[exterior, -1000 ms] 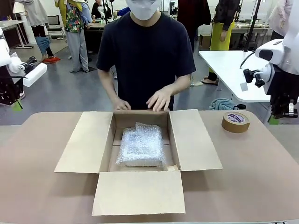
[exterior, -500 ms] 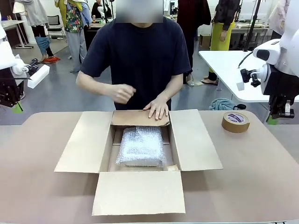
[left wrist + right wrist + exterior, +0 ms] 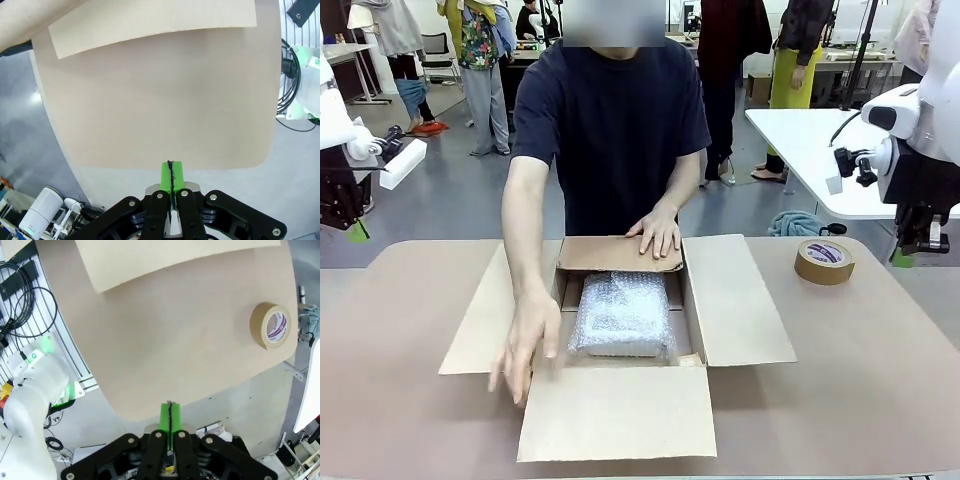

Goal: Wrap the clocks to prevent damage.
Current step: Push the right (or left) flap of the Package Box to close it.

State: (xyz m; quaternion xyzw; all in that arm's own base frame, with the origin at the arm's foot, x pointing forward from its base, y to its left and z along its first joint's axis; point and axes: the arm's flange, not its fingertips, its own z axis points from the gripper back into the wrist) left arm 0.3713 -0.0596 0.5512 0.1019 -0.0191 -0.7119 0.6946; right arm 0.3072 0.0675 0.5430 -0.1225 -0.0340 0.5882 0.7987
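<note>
An open cardboard box (image 3: 730, 300) lies in the middle of the table, with a bundle in bubble wrap (image 3: 623, 315) inside it; no bare clock shows. The person presses one hand (image 3: 658, 231) on the far flap, folded over the box, and reaches the other hand (image 3: 525, 348) down to the left flap. My left gripper (image 3: 171, 171) hangs shut above the table's edge, its green pads together with nothing between them. My right gripper (image 3: 170, 412) is likewise shut and empty, high above the table's right end.
A roll of brown tape (image 3: 824, 261) lies on the table right of the box, also seen as the tape roll (image 3: 270, 325) from the right wrist. The near flap (image 3: 616, 412) lies flat toward me. Both arms stay at the table's sides.
The person's free arm has come from the box's far side to its left flap. The other hand stays on the folded far flap. Neither arm of mine has moved.
</note>
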